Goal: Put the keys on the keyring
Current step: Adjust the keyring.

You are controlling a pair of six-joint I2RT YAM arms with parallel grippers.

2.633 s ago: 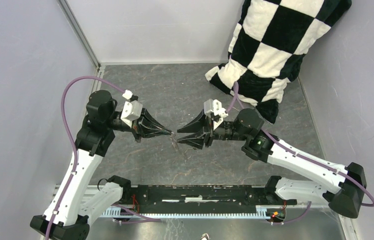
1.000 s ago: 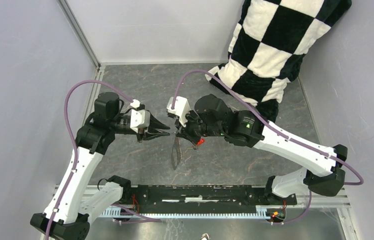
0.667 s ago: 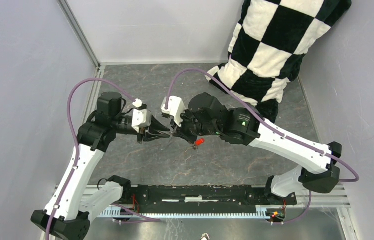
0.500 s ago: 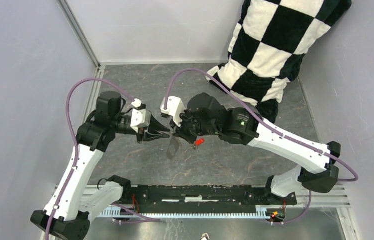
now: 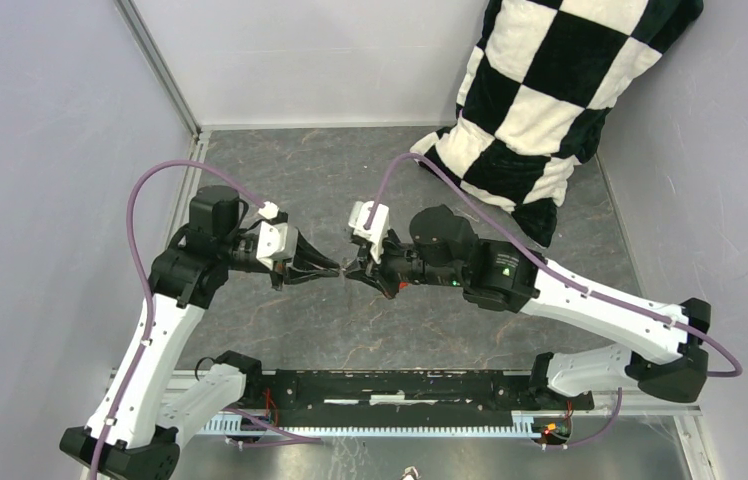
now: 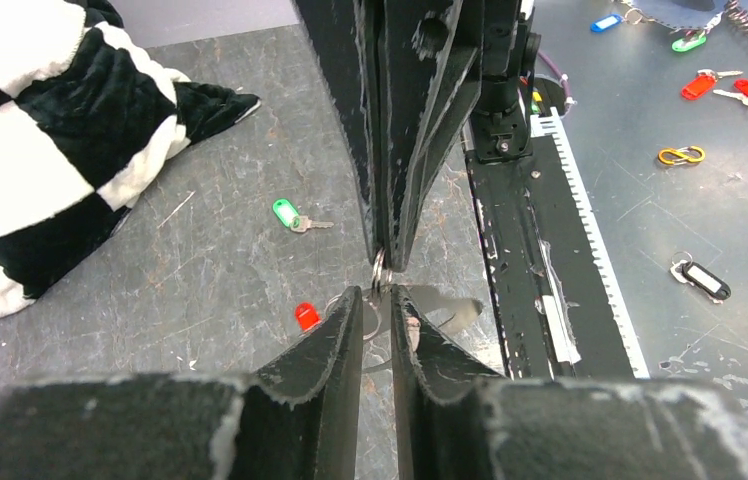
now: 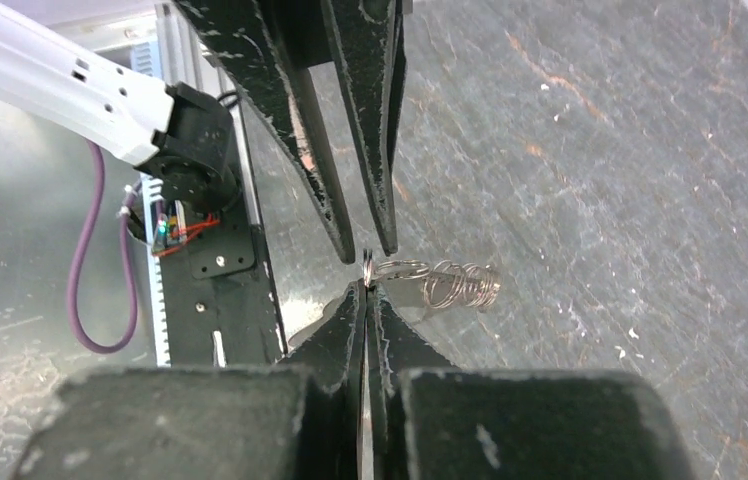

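My right gripper (image 5: pixel 352 272) (image 7: pixel 365 285) is shut on a small metal ring (image 7: pixel 367 266) of the keyring, held above the table. A short chain of rings (image 7: pixel 462 285) hangs off it to the side. My left gripper (image 5: pixel 335 270) (image 6: pixel 377 292) faces it tip to tip, its jaws a narrow gap apart. The ring (image 6: pixel 378 272) stands edge-on just at its mouth. The red key (image 5: pixel 402 286) (image 6: pixel 306 316) lies on the table below the right gripper. The green key (image 6: pixel 290 213) lies on the table beyond. The keyring's large loop does not show clearly.
A black-and-white checkered pillow (image 5: pixel 540 90) leans in the back right corner. A black rail (image 5: pixel 400 385) runs along the near edge. Grey walls close in the left and back. Loose coloured keys and rings (image 6: pixel 710 85) lie beyond the rail.
My right arm has drawn back to the right while its tip stays at the left gripper's tip. The grey loop that hung below the tips no longer shows from above.
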